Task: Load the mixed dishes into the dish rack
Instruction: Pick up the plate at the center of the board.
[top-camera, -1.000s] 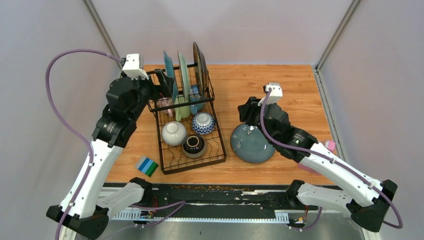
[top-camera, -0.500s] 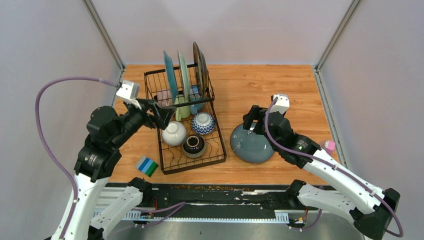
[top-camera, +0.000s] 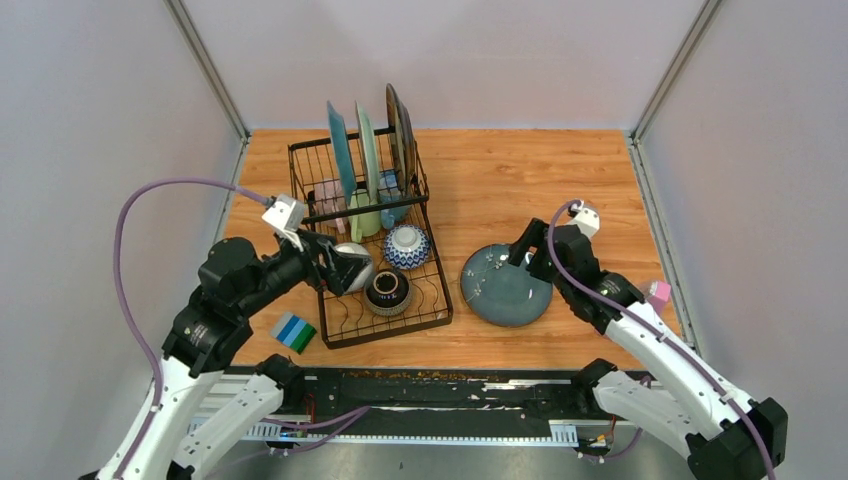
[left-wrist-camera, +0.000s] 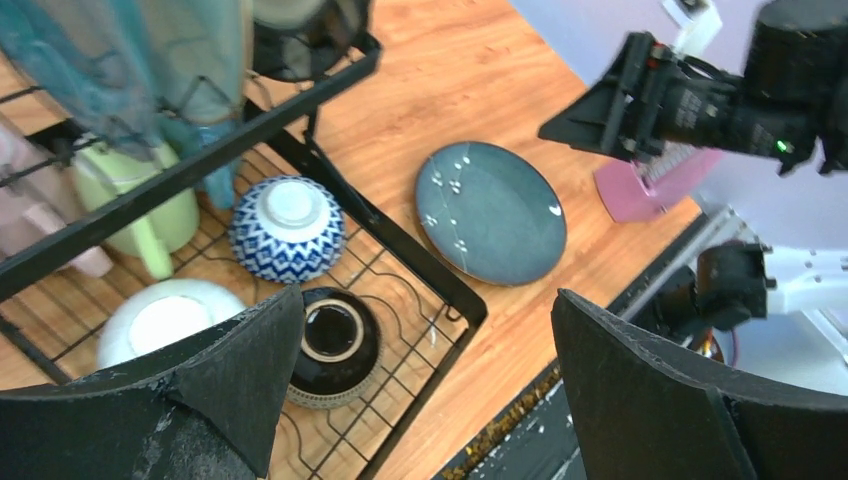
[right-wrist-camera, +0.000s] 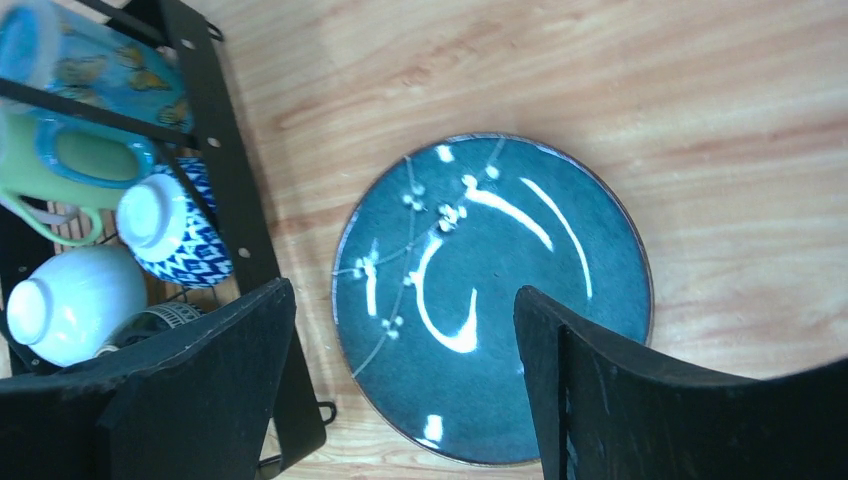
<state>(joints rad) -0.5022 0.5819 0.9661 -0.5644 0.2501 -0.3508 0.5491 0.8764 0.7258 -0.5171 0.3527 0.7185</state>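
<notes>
The rack (top-camera: 392, 334) stands left of centre on the table (top-camera: 560, 170). Plates (top-camera: 368, 150) stand on edge in its taller far section. Below them sit a green mug (top-camera: 365, 218) and what may be a pink mug (left-wrist-camera: 35, 215) (it is blurred behind the wires). In the lower near tray lie a white bowl (left-wrist-camera: 165, 320) and a blue bowl (top-camera: 406, 246), both upside down, with a dark bowl (top-camera: 387, 289) just in front.

The left claw (top-camera: 345, 270) hangs over the tray above the white bowl, its jaws spread wide with nothing between them.

A teal plate (top-camera: 500, 290) lies flat on the table just right of the rack, not touching it. The right claw (right-wrist-camera: 400, 300) hovers over this plate, released, fingers well apart and gripping nothing.

A sponge (top-camera: 294, 332) lies by the rack's near left corner. A pink container (top-camera: 659, 292) sits at the table's right edge.
</notes>
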